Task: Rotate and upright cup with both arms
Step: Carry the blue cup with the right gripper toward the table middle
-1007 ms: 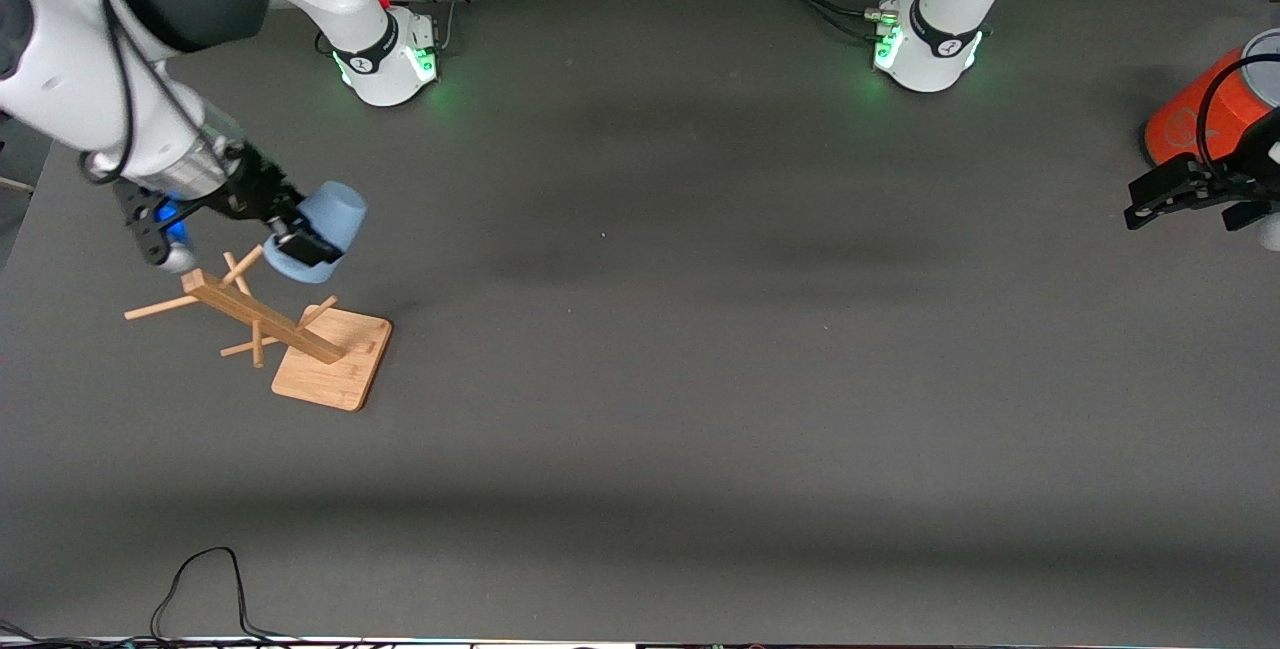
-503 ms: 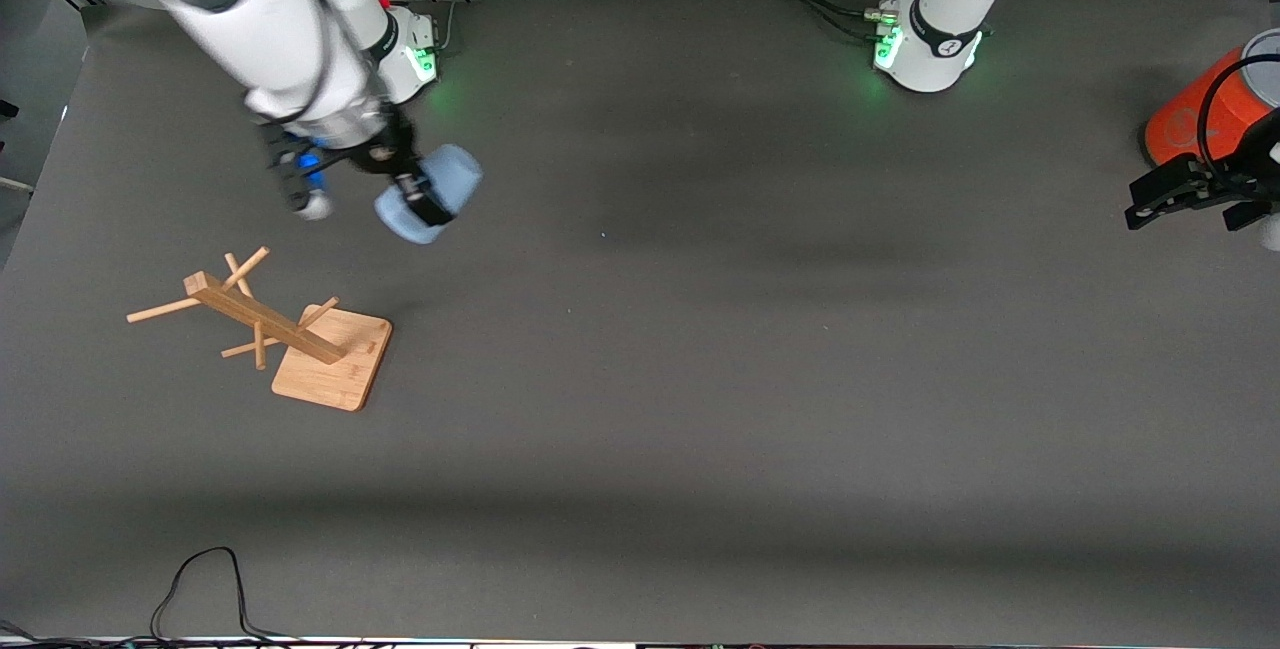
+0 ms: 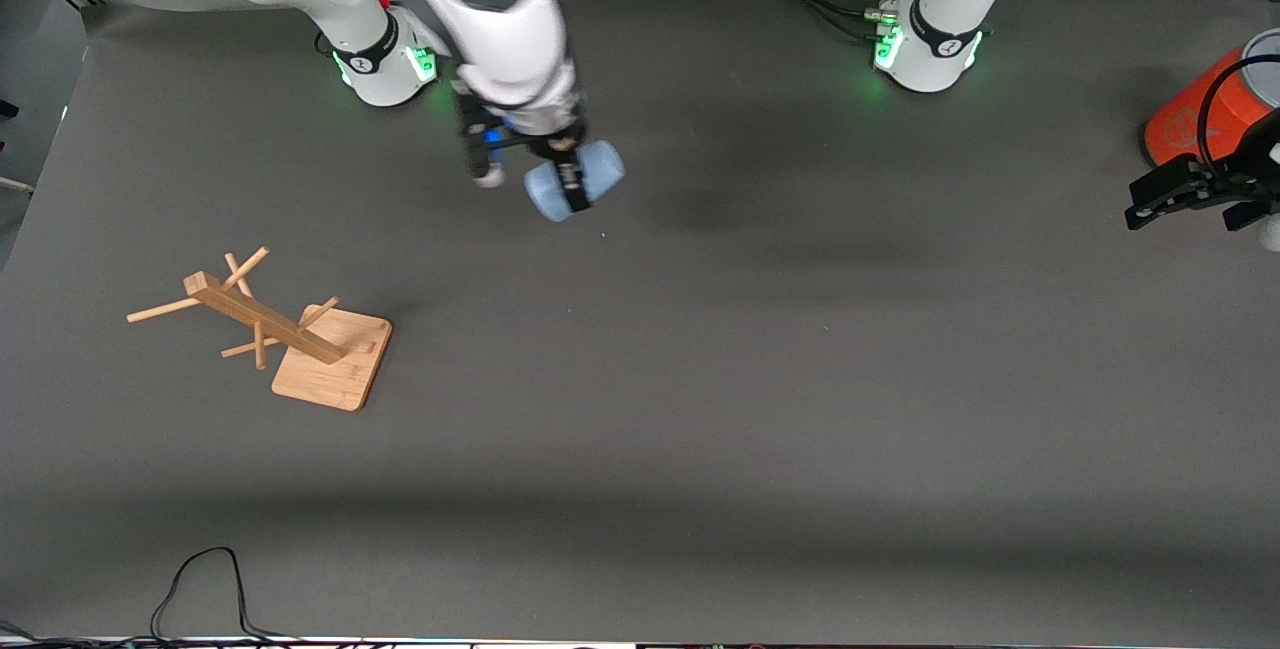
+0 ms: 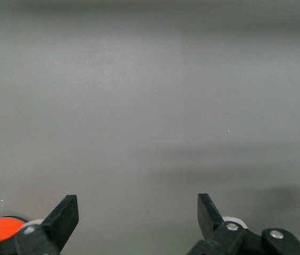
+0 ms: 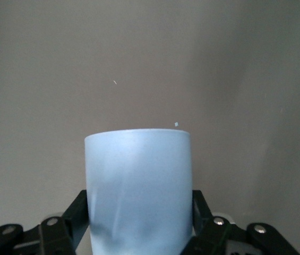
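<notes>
My right gripper (image 3: 572, 181) is shut on the pale-blue cup (image 3: 590, 176) and holds it on its side in the air over the mat, between the two bases. In the right wrist view the cup (image 5: 138, 186) fills the space between my right gripper's (image 5: 139, 212) black fingers (image 5: 76, 212), its flat end pointing away from the wrist. My left gripper (image 3: 1165, 197) is open and empty; that arm waits at its end of the table, beside the orange cylinder. The left wrist view shows the left gripper (image 4: 137, 212) with its fingertips (image 4: 65, 215) wide apart over bare mat.
A wooden cup rack (image 3: 285, 334) with pegs on a square base stands toward the right arm's end of the table. A large orange cylinder (image 3: 1210, 109) with a grey top stands at the left arm's end. A black cable (image 3: 200, 579) lies by the mat's edge nearest the front camera.
My right arm has carried the cup from just above the wooden rack toward the middle of the table, between the bases. The left arm has not moved.
</notes>
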Controlling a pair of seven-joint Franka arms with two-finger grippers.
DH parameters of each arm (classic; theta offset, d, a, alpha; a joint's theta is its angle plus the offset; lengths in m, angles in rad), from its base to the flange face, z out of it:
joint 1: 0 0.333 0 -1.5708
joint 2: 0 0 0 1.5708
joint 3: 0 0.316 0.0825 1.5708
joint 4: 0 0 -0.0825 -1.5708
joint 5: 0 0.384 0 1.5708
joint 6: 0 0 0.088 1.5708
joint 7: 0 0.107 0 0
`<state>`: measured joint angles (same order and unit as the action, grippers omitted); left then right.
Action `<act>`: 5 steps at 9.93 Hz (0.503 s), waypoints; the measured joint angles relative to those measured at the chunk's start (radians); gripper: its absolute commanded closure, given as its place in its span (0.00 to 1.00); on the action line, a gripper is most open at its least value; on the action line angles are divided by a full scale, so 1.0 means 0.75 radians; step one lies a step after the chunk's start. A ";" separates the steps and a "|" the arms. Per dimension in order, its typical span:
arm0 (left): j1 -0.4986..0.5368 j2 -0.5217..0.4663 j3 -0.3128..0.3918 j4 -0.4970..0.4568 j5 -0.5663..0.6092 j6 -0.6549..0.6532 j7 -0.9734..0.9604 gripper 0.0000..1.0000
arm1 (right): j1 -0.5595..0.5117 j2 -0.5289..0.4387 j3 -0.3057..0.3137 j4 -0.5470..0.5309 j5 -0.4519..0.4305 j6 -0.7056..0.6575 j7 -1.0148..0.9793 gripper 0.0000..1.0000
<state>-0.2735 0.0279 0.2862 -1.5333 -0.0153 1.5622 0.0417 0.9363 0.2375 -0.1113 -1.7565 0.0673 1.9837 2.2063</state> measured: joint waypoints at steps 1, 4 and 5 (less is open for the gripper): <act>0.000 0.000 0.000 0.000 0.000 0.000 0.000 0.00 | 0.047 0.113 0.000 0.080 -0.014 0.003 0.141 0.49; 0.000 0.000 0.000 0.000 0.000 0.000 0.000 0.00 | 0.126 0.447 0.000 0.302 -0.103 0.007 0.490 0.49; 0.000 0.000 0.000 0.000 0.000 0.000 0.000 0.00 | 0.131 0.533 -0.001 0.355 -0.104 0.014 0.545 0.49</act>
<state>-0.2733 0.0280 0.2864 -1.5334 -0.0153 1.5622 0.0417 1.0349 0.6370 -0.1121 -1.4904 -0.0107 1.9944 2.6147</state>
